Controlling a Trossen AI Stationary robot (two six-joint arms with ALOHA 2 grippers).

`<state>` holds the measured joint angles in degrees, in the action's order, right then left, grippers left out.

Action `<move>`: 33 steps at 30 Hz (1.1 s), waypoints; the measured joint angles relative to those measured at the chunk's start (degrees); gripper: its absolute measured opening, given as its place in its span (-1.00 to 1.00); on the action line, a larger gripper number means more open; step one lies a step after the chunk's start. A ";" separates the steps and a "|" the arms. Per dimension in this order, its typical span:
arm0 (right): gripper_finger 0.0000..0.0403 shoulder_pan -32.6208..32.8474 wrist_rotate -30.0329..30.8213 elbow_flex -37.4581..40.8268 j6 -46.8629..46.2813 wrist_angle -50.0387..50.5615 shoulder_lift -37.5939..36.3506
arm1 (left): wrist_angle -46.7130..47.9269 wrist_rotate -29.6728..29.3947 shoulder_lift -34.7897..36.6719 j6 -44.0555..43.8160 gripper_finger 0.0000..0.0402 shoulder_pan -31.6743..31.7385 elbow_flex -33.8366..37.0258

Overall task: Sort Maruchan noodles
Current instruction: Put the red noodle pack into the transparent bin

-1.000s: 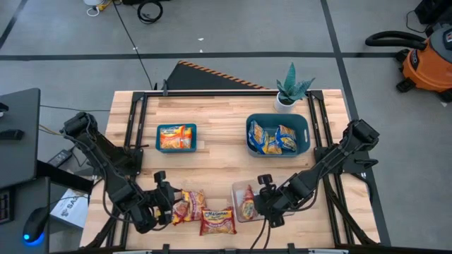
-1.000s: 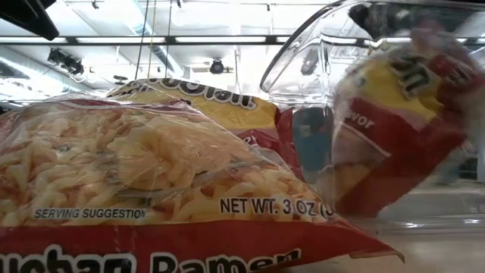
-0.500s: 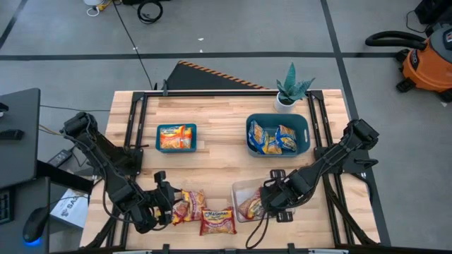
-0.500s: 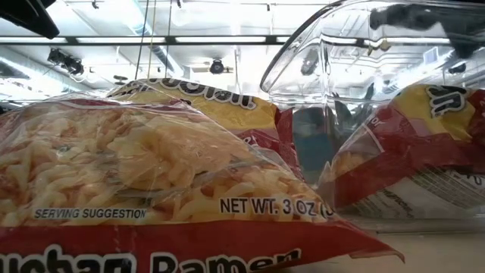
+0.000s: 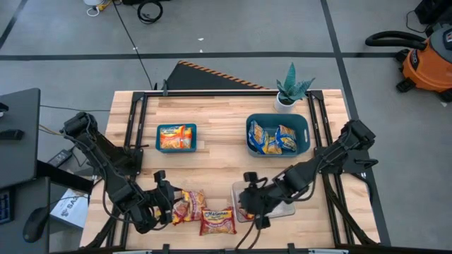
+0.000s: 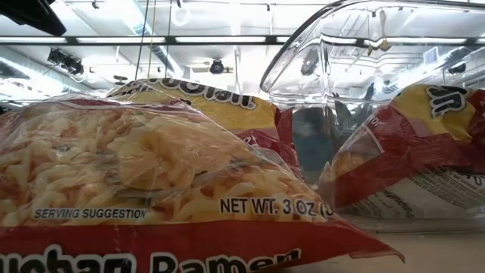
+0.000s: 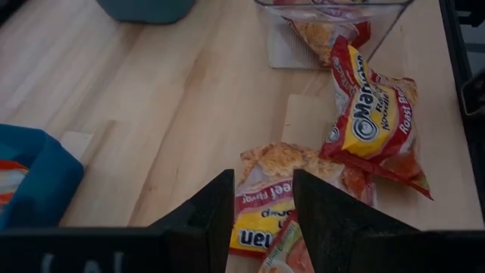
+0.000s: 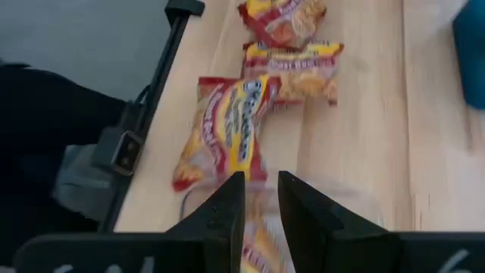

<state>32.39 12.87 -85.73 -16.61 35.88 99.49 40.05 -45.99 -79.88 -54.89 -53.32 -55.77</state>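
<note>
The right claw [image 5: 248,204] hung over the left end of the clear plastic container [image 5: 282,209], close to the front of the wooden tabletop [image 5: 219,159]. Its two dark fingers [image 8: 220,216] were a little apart, with only a thin gap between them, and they held nothing. A red-and-yellow noodle packet [image 6: 409,152] lay inside the container, leaning on its wall. The left claw [image 5: 168,201] hung well above the front left of the tabletop, just beside a small heap of red-and-yellow packets [image 5: 189,206]. Its fingers [image 7: 208,216] were apart and empty too. Another red-and-yellow packet [image 5: 217,221] lay flat near the front edge, between the heap and the container. Farther back, a small teal bin [image 5: 157,138] held an orange packet [image 5: 176,137]. A bigger teal bin [image 5: 305,127] on the right held blue-and-yellow packets [image 5: 274,139]. A little potted plant [image 5: 290,90] stood behind the bigger bin, at the back of the tabletop.
</note>
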 joint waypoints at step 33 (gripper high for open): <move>-0.36 -6.53 -7.17 -25.51 13.91 9.17 30.92 | 2.11 8.93 0.73 -2.97 -0.30 -1.68 0.00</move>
<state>25.87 5.69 -111.24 -2.69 45.04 130.41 42.16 -37.06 -79.15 -57.86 -54.99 -55.77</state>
